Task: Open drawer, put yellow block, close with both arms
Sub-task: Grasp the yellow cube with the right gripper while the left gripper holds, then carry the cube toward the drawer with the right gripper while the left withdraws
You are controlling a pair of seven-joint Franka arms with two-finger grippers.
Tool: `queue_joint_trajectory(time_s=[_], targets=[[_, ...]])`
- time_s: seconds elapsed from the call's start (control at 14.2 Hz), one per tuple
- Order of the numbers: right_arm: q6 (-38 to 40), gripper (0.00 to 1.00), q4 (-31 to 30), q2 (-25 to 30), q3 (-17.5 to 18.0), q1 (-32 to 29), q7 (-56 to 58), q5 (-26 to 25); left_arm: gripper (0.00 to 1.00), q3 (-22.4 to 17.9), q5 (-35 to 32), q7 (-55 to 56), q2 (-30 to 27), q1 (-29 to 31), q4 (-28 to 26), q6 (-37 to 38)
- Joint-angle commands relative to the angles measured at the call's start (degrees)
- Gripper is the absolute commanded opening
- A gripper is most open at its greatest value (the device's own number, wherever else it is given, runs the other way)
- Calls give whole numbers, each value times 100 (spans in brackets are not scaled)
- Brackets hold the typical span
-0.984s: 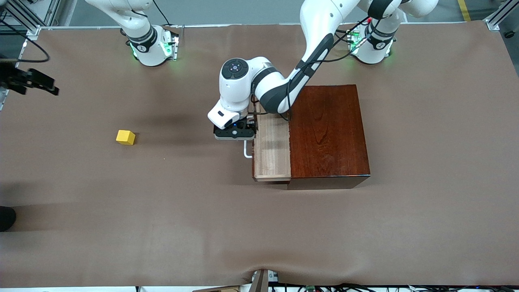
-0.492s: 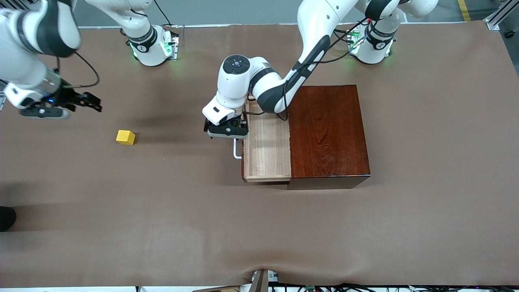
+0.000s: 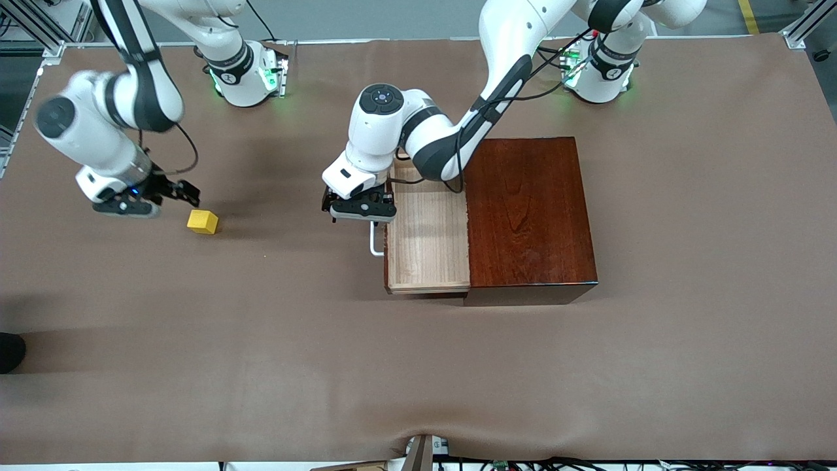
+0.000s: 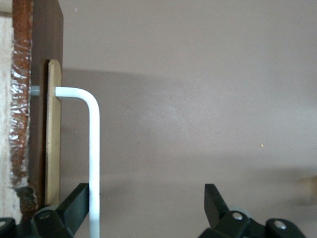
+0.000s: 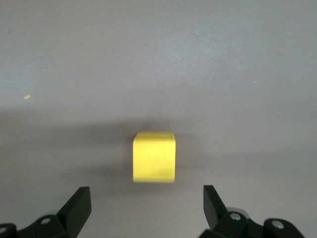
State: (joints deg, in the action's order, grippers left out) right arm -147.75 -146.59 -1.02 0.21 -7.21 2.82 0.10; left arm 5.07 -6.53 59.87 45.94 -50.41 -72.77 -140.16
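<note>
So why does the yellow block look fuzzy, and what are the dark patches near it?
In the right wrist view the yellow block looks soft-edged, out of focus, with a dark shadow around it on the table. In the front view it is sharper, and a faint shadow lies beside it, toward the drawer.

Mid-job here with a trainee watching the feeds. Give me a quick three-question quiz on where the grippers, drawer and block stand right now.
1. True or false: the yellow block lies inside the drawer.
2. The left gripper has one finger hooked inside which part? A) white handle B) box top C) block
3. Fill in: the right gripper is ____ near the block.

Key: 1 false, it is on the table. 2 A. 3 open.
</note>
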Motion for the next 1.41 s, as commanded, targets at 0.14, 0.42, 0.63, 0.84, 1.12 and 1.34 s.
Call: queue_joint_trajectory(time_s=[0.14,0.42,0.63,0.84,1.12,1.34], targets=[[-571,100,78,-943,-12,18,-88,8,100,12,46,25,126,14,263,180],[-492,59,148,-1199,-12,0,-97,8,100,47,90,60,-41,14,263,418],[-317,12,288,-1164,-12,-8,-62,8,100,65,90,367,-102,14,263,595],[839,0,840,-867,-12,9,-97,8,100,73,90,693,-111,5,263,665],[2965,0,2253,-181,6,97,-18,8,100,30,152,913,-339,119,263,674],[4812,0,3791,-136,6,185,-9,-1,100,12,161,895,-760,505,246,674]])
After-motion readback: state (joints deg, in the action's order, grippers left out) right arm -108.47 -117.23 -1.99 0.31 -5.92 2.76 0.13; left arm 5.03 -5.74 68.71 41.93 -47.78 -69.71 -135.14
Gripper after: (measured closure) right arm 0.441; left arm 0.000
